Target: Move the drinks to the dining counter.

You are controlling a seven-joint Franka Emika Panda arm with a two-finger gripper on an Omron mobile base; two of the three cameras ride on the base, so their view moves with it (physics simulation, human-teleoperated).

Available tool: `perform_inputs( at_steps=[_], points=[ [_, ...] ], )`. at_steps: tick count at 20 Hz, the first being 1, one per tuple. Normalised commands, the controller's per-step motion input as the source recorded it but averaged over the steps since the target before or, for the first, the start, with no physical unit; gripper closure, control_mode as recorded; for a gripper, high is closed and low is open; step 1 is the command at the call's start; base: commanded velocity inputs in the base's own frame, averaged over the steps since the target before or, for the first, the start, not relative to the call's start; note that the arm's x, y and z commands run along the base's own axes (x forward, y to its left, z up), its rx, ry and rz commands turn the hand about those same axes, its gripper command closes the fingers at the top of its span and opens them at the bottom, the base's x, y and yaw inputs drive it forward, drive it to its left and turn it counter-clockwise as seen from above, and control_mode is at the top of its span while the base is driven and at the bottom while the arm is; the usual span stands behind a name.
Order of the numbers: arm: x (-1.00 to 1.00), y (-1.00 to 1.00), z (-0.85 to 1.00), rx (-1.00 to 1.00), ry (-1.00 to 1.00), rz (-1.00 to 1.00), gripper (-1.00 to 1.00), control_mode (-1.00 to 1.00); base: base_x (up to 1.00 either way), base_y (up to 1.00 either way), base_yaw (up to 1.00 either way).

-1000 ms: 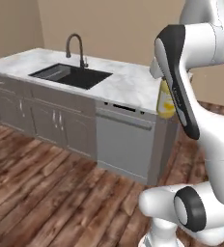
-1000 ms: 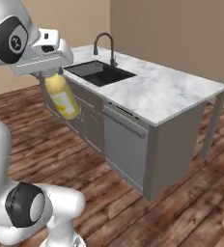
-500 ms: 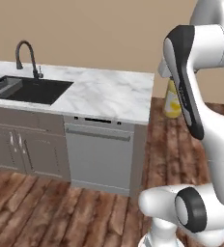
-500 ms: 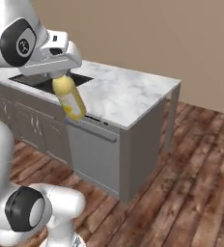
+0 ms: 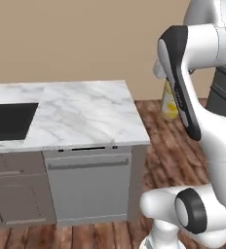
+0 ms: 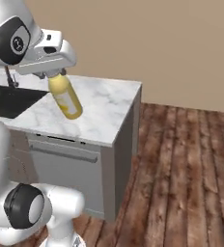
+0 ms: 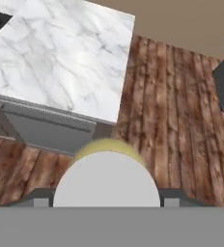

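My gripper (image 6: 54, 75) is shut on the neck of one of the drinks, a yellow juice bottle (image 6: 65, 99), which hangs tilted in the air. In the right base view the bottle appears over the dining counter (image 6: 109, 107). From the left it peeks out behind my forearm as a yellow juice bottle (image 5: 170, 104) to the right of the dining counter (image 5: 85, 114), over the floor. Its pale cap (image 7: 106, 179) shows in the hand view between my gripper (image 7: 106, 196) fingers. The marble top (image 7: 61, 53) lies up and to the left there.
A black sink (image 5: 8, 120) is inset at the counter's left end, with a dark faucet (image 6: 8, 77) behind it. A grey dishwasher front (image 5: 88, 185) sits under the near corner. Wooden floor (image 6: 181, 164) spreads to the right. A dark cabinet (image 5: 224, 87) stands far right.
The whole picture has shifted: the camera has moved right along the counter, so the sink slid left and the counter's end came to the middle. The bottle stays in my gripper.
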Motion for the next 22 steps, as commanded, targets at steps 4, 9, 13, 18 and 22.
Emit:
perform_inputs(
  at_steps=[4,9,13,18,22],
  points=[
    [0.0,0.0,0.0,0.0,0.0,0.0,1.0,1.0,0.97,0.95,-0.57],
    [0.0,0.0,0.0,0.0,0.0,0.0,1.0,1.0,1.0,0.99,-0.27],
    [0.0,0.0,0.0,0.0,0.0,0.0,1.0,1.0,0.94,0.94,-0.06],
    [0.0,0.0,0.0,0.0,0.0,0.0,1.0,1.0,0.87,0.36,0.06],
    [0.0,0.0,0.0,0.0,0.0,0.0,1.0,1.0,0.98,0.12,0.26]
  ],
)
